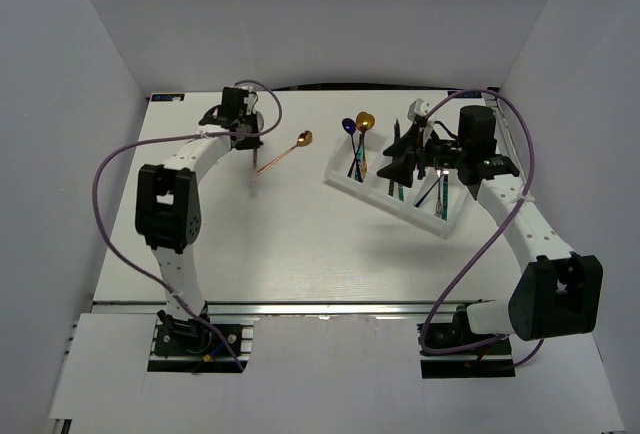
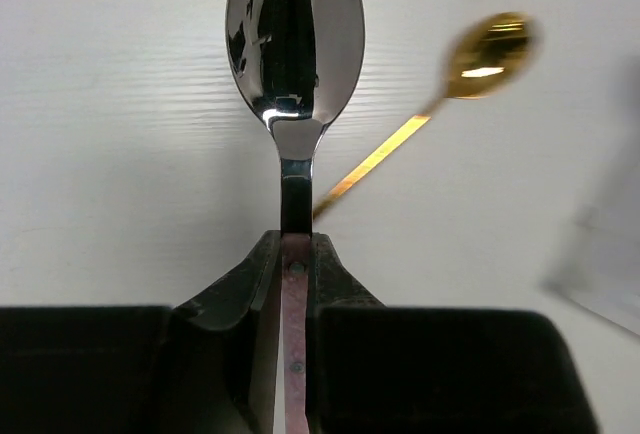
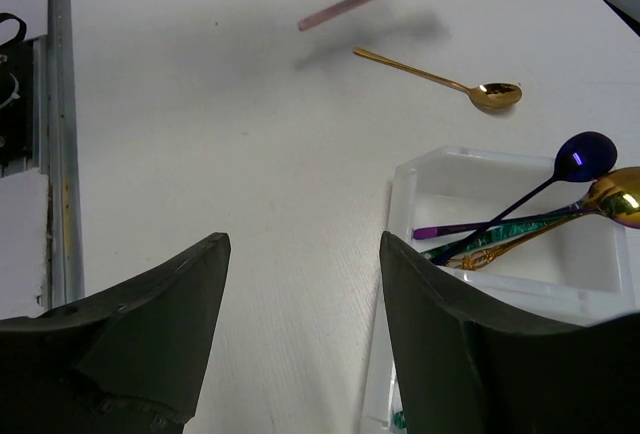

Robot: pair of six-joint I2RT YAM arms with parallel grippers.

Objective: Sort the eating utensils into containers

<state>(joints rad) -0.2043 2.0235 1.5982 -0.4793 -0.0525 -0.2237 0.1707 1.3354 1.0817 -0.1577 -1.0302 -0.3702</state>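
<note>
My left gripper (image 1: 243, 134) is shut on the pinkish handle of a silver spoon (image 2: 295, 39) and holds it above the table; in the left wrist view the gripper (image 2: 296, 249) pinches the handle, bowl pointing away. A gold spoon (image 1: 285, 154) lies on the table just right of it, and also shows in the left wrist view (image 2: 488, 54) and the right wrist view (image 3: 490, 94). The white tray (image 1: 340, 182) holds a purple spoon (image 3: 585, 154), a gold spoon (image 3: 620, 199) and other utensils. My right gripper (image 3: 302, 254) is open and empty, over the tray (image 3: 405, 189).
Further utensils (image 1: 436, 194) lie in the tray's middle and right compartments, partly hidden under the right arm. White walls enclose the table on three sides. Purple cables loop beside both arms.
</note>
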